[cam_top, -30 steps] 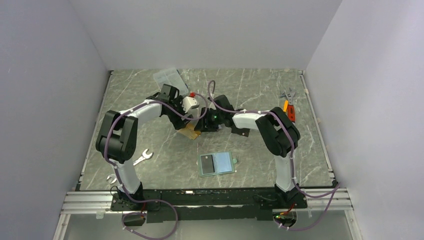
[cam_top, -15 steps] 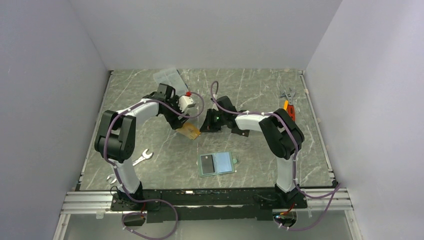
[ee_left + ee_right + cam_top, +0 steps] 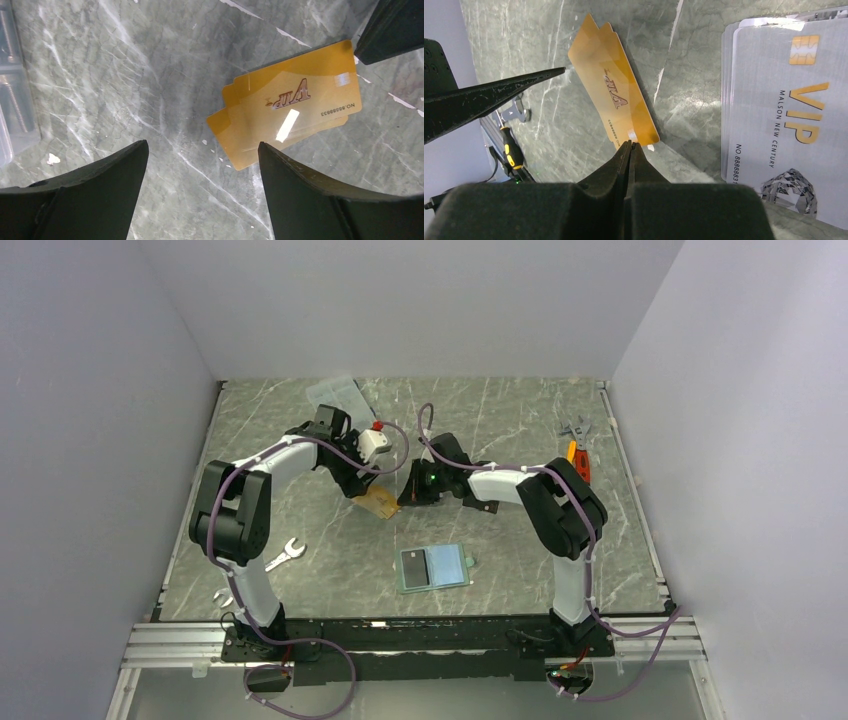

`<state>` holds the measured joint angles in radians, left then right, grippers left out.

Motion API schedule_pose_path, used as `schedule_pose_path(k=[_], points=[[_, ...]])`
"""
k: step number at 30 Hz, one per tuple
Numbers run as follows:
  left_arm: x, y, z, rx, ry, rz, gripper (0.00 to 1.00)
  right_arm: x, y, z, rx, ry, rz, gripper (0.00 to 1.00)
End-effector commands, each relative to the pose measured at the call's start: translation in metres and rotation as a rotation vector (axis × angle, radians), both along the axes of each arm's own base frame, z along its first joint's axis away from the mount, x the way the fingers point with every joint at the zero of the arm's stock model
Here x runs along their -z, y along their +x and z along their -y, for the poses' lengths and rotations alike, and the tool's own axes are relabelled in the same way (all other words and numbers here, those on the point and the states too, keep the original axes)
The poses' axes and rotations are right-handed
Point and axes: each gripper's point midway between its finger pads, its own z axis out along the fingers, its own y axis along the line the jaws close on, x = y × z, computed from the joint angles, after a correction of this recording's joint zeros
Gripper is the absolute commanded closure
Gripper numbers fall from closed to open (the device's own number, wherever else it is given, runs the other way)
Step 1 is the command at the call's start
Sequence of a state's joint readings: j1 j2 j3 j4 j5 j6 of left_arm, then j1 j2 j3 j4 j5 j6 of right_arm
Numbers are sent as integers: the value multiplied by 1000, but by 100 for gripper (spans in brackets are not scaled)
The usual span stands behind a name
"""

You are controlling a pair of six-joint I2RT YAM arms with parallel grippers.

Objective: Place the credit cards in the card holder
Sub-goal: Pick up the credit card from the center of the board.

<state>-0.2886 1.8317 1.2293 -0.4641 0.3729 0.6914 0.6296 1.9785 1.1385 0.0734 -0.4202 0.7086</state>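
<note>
From above, we see the grey marble tabletop (image 3: 500, 420) with both arms reaching to its middle. A fan of orange-gold cards (image 3: 381, 502) lies there, and the card holder (image 3: 436, 567) lies open, light blue side up, close to the middle of the near edge, well apart from the cards. The left gripper (image 3: 366, 478) hangs just above the fan, and the right gripper (image 3: 404, 497) meets it from the right. We count one clear box (image 3: 335, 395) at the far edge and one double-ended wrench near the left edge. In the left wrist view, the left gripper (image 3: 202, 192) stands wide and holds nothing, with three orange-gold cards fanned beyond it. In the right wrist view, the right gripper (image 3: 630, 147) is pressed fully closed, its tips meeting at the near corner of the fan. We cannot tell whether a card edge is caught between them. A stack of silvery-white cards (image 3: 784, 125), at least three, lies just to the right. We judge the step to be lifting one gold card. It likely goes best with a firm pinch on the top card's corner alone, a slow lift, and then an edge-first slide into the holder.
</note>
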Motion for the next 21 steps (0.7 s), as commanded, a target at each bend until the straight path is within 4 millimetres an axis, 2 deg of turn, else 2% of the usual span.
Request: schedule_pose_path(k=[1,17,21], points=[[-14,3,10,17,-51,0,13,-13,12,-11,2,39,46,100],[-16,0,9,18,-66,-5,14,4,10,-10,4,28,10,100],[-20,-4,14,19,-101,-27,12,10,8,-8,5,13,-1,100]])
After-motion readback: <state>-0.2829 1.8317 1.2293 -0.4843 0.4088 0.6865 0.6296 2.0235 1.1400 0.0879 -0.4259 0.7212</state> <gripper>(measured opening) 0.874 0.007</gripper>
